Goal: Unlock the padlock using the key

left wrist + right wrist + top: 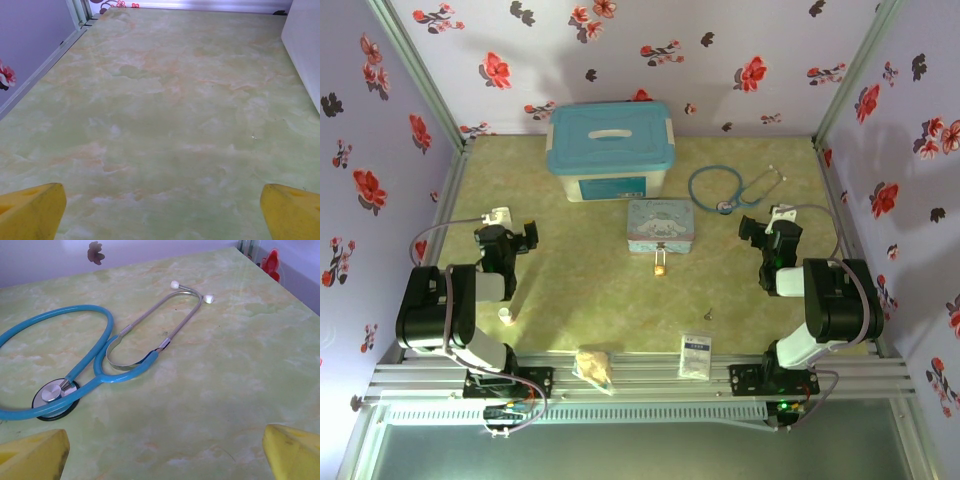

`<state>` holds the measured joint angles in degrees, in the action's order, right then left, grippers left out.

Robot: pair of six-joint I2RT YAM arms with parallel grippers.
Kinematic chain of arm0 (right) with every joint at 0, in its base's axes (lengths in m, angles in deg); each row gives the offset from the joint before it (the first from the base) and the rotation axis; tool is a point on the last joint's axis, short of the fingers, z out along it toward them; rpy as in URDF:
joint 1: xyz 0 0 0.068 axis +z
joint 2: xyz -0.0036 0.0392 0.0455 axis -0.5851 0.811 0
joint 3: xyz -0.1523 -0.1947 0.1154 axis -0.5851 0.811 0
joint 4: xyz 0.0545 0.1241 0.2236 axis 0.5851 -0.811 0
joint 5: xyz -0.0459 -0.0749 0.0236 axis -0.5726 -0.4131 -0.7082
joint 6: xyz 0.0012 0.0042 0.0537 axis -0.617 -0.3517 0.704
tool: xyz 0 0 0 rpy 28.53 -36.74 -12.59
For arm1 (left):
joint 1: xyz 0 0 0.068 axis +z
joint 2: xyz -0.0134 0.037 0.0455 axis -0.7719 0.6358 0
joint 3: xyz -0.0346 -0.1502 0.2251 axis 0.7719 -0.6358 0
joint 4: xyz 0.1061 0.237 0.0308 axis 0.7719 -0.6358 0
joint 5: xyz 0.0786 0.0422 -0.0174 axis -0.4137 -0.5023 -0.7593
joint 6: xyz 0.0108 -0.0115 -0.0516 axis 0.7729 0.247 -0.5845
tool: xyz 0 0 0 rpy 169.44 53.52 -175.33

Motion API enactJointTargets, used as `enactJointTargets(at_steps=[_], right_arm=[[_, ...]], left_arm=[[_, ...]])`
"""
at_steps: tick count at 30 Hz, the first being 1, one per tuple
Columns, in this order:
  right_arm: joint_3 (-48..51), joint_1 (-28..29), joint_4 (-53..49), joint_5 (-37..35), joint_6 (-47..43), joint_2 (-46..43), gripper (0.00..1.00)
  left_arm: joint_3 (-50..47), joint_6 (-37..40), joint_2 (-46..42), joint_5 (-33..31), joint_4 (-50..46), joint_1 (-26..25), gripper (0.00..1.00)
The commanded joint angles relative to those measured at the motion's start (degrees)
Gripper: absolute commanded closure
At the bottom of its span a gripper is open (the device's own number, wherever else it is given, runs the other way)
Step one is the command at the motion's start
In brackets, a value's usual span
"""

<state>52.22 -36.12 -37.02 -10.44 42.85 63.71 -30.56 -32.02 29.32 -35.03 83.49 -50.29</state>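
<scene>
Right now both pincers are wide open and hold nothing. The left pincer (507, 234) hangs over bare table (580, 290) on the left side. The right pincer (767, 232) hangs on the right side, just near of the blue stethoscope (735, 188).

The little gold padlock (661, 266) sits in the middle, right at the near edge of the cartoon tin (660, 223). I cannot tell if it is hooked onto the tin or only lies beside it. The key (709, 313) is a tiny dark speck lying flat, nearer than the padlock and a bit to its right.

What could go wrong? The key is so thin and flat that the fingers may slide over it, or push it away, and not pick it up. It could also get pinched crooked - then it would not go into the keyhole. The padlock is small and light, so it may spin or scoot when the key pokes it unless the other pincer holds it. The tin might slide too. And a small white tube (505, 316) lies near the left arm - a pincer could grab that by mistake.
</scene>
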Motion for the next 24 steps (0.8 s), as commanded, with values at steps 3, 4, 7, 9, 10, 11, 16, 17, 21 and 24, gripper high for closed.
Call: enactJointTargets(at_steps=[3, 4, 7, 9, 10, 11, 16, 17, 21, 24], right_arm=[[-0.4, 0.4, -2.5, 0.1, -1.5, -4.6, 0.01], [-0.4, 0.4, -3.7, -0.5, -1.4, -5.9, 0.01], [-0.4, 0.6, -8.3, -1.2, -1.1, -11.0, 0.01], [-1.5, 0.7, -14.7, -2.6, 1.4, -15.7, 0.01], [-2.8, 0.6, -19.7, -3.9, 5.3, -18.1, 0.01], [-4.9, 0.4, -25.6, -4.4, 9.2, -20.2, 0.01], [-12.9, -1.1, -46.5, 6.9, 21.4, -23.7, 0.01], [-14.0, -1.1, -49.7, 10.1, 22.4, -24.0, 0.01], [-15.6, 2.7, -60.9, 15.6, 24.5, -25.6, 0.03], [-17.3, 10.4, -71.3, 10.8, 23.8, -26.6, 0.06]], left_arm=[[-0.3, 0.4, -9.5, -2.5, -3.9, -0.3, 0.0], [0.2, 0.6, -11.5, -2.3, -6.2, -0.2, 0.0], [0.5, -1.4, -17.4, -2.4, -10.0, -0.3, 0.0], [0.9, -5.3, -21.2, -2.4, -11.8, -0.3, 0.0], [1.5, -9.1, -22.8, -2.3, -13.1, -0.3, 0.0], [2.0, -13.7, -24.1, -1.6, -14.5, -0.3, 0.0], [3.4, -27.4, -26.6, 15.1, -18.0, -0.2, 0.0], [3.8, -30.3, -27.0, 17.4, -19.6, -0.2, 0.0], [6.1, -35.8, -27.8, 23.1, -29.4, -4.0, 0.0], [8.7, -33.5, -28.9, 21.4, -40.1, -11.0, 0.0]])
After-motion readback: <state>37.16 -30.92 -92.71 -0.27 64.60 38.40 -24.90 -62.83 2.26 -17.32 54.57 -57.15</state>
